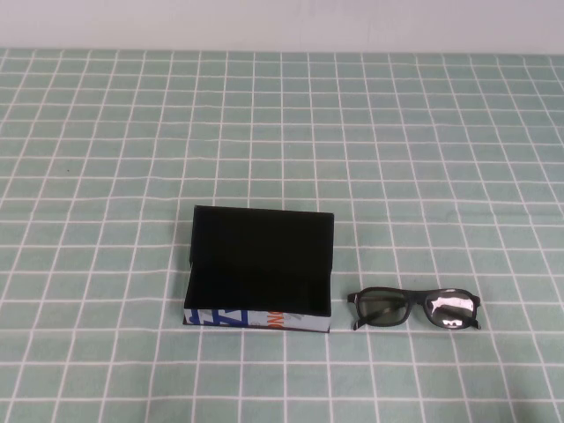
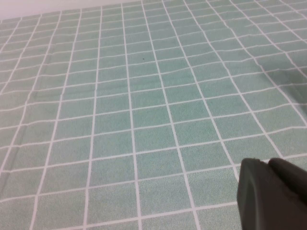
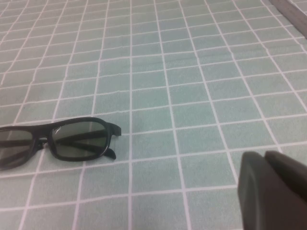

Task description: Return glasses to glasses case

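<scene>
The glasses case (image 1: 257, 319) lies open on the checked cloth, left of centre. Its black flap lid stands up at the back, the black inside is empty, and the white printed edge faces front. The black glasses (image 1: 414, 308) lie folded on the cloth just to the case's right, apart from it. The right wrist view shows the glasses (image 3: 79, 139) ahead of my right gripper (image 3: 264, 154), which is shut on nothing and well clear of them. My left gripper (image 2: 266, 160) hangs over bare cloth with its fingers together and empty. Neither arm shows in the high view.
A green and white checked tablecloth (image 1: 397, 141) covers the whole table. A pale wall runs along its far edge. A grey strip (image 3: 292, 12) shows at the cloth's border in the right wrist view.
</scene>
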